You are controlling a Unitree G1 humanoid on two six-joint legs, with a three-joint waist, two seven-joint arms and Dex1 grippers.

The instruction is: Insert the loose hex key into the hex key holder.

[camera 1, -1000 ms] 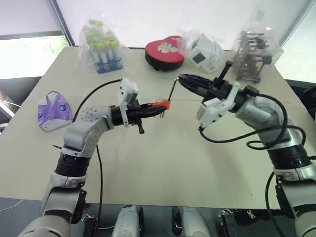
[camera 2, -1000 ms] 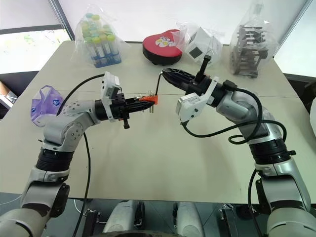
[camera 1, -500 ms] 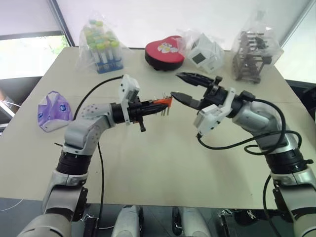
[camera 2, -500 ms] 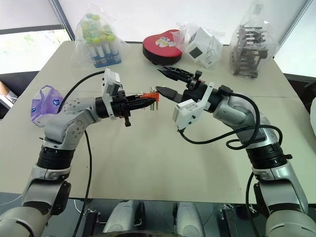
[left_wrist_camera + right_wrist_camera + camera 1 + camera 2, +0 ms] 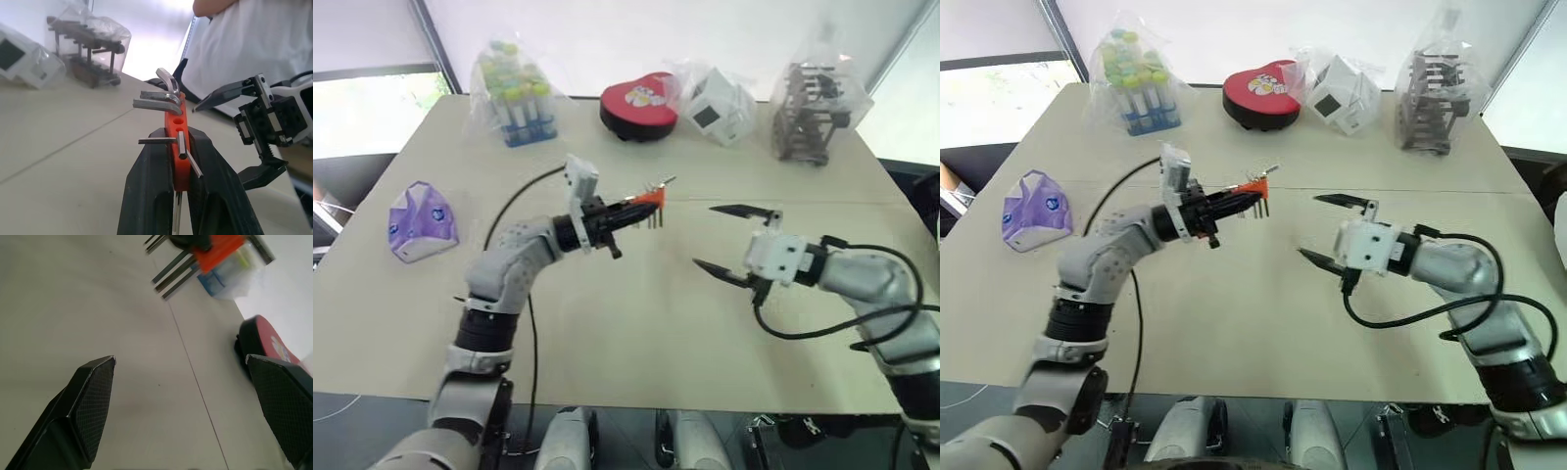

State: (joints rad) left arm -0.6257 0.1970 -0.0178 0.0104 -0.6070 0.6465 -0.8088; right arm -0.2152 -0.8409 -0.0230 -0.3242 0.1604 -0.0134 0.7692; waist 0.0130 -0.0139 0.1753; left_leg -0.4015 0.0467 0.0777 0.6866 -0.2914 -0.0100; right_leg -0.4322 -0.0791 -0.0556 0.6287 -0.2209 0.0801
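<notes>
Above the worktop's middle, we clamp the holder (image 5: 651, 200) in our left gripper (image 5: 625, 211), prongs exposed, right gripper (image 5: 729, 240) wide and empty.

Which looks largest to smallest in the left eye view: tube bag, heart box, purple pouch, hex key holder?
1. tube bag
2. heart box and purple pouch: look alike, unranked
3. hex key holder, held in the left gripper

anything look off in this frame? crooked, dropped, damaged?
Nothing stands out. The hex key holder sits clamped in the left gripper above the table, its keys seated. The right gripper hangs apart with jaws wide and empty. Bagged items along the far edge stand undisturbed.
</notes>
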